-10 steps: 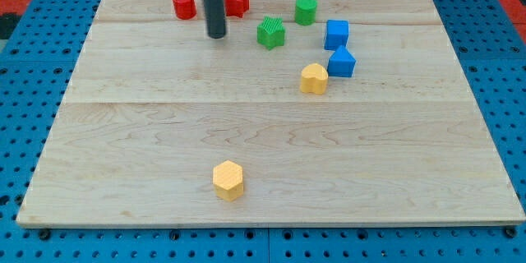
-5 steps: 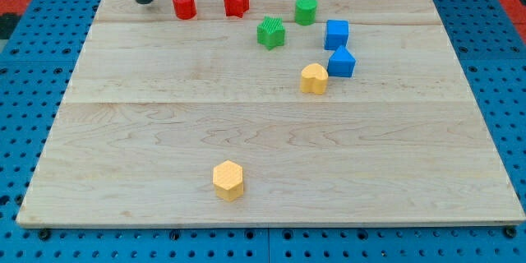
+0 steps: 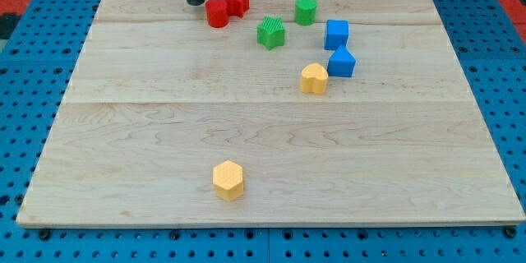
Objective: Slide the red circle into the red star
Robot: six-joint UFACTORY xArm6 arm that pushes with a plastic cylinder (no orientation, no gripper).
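The red circle [image 3: 217, 12] lies near the view's top of the wooden board, touching the lower left side of the red star [image 3: 237, 1]. My tip [image 3: 195, 2] stands just left of and slightly above the red circle, close to it or touching it. The rod rises out of the view's top edge.
A green star [image 3: 270, 32] and a green circle [image 3: 306, 9] lie right of the red pair. Two blue blocks [image 3: 336, 34] [image 3: 341, 62] and a yellow heart [image 3: 313, 77] sit further right. A yellow hexagon [image 3: 228, 180] lies near the view's bottom. The board [image 3: 123, 131] rests on a blue pegboard.
My tip moved from the board's centre top to the far left, then swept right. The red circle slid right and slightly down, against the red star.
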